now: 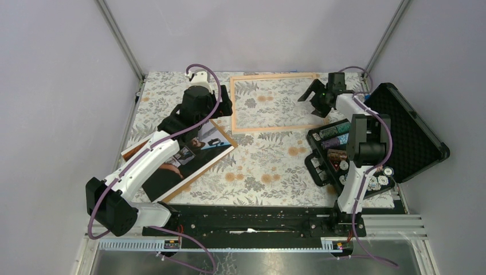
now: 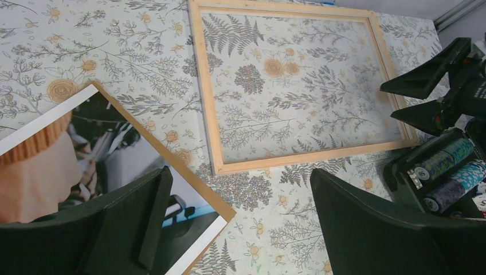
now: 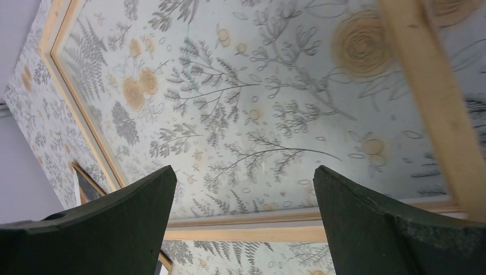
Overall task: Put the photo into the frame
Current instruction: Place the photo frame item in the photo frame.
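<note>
**A:** Overhead?
**B:** Thin-railed rectangular frame of pale wood [image 1: 275,130] lies flat under the right pincer [image 1: 312,103]; glossy, white-margined dark photo [image 1: 213,146] lies under the left pincer [image 1: 220,107].
**A:** Wrists?
**B:** Left: matte black jaws wide, empty, over the photo's corner; right: wide, empty, above the frame's glazing.

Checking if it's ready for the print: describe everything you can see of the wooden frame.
The frame is a thin-railed rectangle of light, bare-looking wood, lying flat on the floral tablecloth toward its far middle, long sides running left to right. The cloth's pattern shows through its opening, slightly hazier, so a clear pane may fill it. Nothing lies in it. The open right gripper hovers over its right end without gripping it; the photo lies apart, off its near left corner.
</note>
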You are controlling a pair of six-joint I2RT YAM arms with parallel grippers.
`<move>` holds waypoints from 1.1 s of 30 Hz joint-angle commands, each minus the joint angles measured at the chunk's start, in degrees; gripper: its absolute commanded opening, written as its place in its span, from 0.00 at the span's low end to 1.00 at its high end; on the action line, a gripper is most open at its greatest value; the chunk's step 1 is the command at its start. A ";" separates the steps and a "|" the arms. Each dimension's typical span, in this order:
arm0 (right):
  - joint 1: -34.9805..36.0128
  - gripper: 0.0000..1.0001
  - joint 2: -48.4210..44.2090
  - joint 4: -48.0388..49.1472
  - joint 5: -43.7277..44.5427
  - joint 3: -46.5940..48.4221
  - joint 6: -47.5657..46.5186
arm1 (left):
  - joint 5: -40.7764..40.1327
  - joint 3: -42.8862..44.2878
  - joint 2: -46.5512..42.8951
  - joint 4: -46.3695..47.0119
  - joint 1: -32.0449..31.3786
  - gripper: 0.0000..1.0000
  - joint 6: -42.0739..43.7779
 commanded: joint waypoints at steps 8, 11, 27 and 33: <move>-2.56 0.98 -5.00 -3.00 3.11 -2.31 -3.18 | 0.69 2.37 -1.33 1.95 -0.22 0.99 0.25; -2.56 0.98 -3.30 -2.24 2.16 -3.09 -2.24 | 0.85 2.38 -1.29 1.98 -0.24 0.99 0.17; -1.18 1.00 5.34 -1.66 -3.44 4.99 -0.22 | 0.80 2.21 -0.98 2.20 -0.23 0.99 0.36; -2.29 1.00 3.70 -7.52 4.50 9.38 -5.79 | 0.27 2.08 -0.47 2.34 -0.24 0.99 0.56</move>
